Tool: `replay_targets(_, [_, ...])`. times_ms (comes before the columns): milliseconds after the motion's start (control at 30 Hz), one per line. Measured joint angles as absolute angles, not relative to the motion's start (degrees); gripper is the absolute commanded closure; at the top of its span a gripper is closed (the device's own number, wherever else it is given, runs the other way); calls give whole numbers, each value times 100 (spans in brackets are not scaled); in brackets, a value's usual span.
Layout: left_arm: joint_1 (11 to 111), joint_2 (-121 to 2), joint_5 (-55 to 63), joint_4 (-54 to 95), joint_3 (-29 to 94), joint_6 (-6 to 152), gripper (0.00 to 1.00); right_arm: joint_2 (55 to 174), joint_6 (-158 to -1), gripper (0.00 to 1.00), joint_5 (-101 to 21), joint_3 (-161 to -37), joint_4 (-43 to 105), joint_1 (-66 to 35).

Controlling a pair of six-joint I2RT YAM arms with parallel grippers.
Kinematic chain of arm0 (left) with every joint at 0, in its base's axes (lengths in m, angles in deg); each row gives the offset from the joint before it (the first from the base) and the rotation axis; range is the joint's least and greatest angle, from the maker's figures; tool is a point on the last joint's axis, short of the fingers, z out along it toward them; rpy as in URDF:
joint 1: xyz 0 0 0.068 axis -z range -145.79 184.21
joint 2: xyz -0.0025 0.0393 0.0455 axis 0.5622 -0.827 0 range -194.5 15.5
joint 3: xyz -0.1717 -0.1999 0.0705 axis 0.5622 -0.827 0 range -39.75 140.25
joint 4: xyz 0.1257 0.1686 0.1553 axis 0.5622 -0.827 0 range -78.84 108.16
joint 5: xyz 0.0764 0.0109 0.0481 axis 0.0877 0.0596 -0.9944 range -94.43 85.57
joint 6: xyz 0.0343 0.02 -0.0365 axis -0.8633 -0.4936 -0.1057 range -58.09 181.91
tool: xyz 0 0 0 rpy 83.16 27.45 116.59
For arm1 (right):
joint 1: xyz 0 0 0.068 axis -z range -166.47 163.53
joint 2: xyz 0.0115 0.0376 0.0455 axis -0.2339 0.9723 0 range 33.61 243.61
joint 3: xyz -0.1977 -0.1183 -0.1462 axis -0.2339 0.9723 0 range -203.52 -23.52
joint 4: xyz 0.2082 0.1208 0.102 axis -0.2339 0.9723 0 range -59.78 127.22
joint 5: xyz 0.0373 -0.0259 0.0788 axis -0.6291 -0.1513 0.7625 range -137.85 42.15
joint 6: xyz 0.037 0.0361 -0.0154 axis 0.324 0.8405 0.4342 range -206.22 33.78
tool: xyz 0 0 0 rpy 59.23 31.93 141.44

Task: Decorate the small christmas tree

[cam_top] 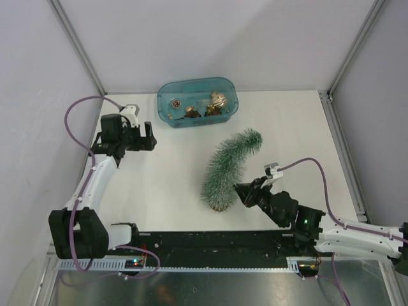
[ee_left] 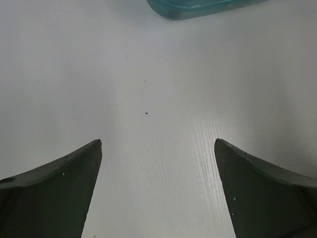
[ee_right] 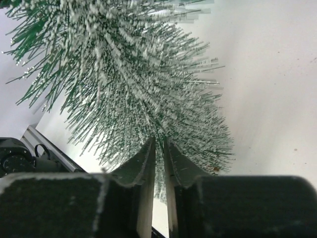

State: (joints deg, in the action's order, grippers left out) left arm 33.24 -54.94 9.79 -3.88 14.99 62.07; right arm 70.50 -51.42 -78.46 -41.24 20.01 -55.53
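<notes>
Standing: the small christmas tree [cam_top: 226,169] is upright on the surface [cam_top: 166,185], bent in a banana curve. The fat end is at the bottom and the tip points toward the far right.
Tree texture: super bristly, with dark green needles [ee_right: 133,74] dusted white, like a frosted bottle brush.
Right end effector [cam_top: 239,191]: clenched onto the tree's bristles by the fat end. In the wrist view its fingers [ee_right: 148,163] are nearly together, with needles in the slim gap.
Left end effector [cam_top: 148,137]: released, with its dark wedge-shaped fingers [ee_left: 74,173] spread wide over bare surface, just left of the tub.
Tub [cam_top: 164,95]: see-through teal plastic, a rounded rectangle at the far side.
In the tub: a few shiny gold and brown ornaments [cam_top: 217,102]. One is shaped like a pinecone.
Surface finish: white, with faint fine ribbing.
</notes>
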Motion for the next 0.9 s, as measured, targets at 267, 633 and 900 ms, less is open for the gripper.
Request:
replay_targets(267, [3523,-5494,955,-408,1499,6199,0,6667,-5135,62,-7938,-4113,2374,-5573])
replay_targets(633, [3735,-5767,927,-528,1884,6188,0,6154,-5249,30,-7940,-4154,3091,-5693])
replay_targets(900, [4445,-6910,940,-486,3357,6083,0,5500,-5371,25,-8196,-4935,4258,-5763])
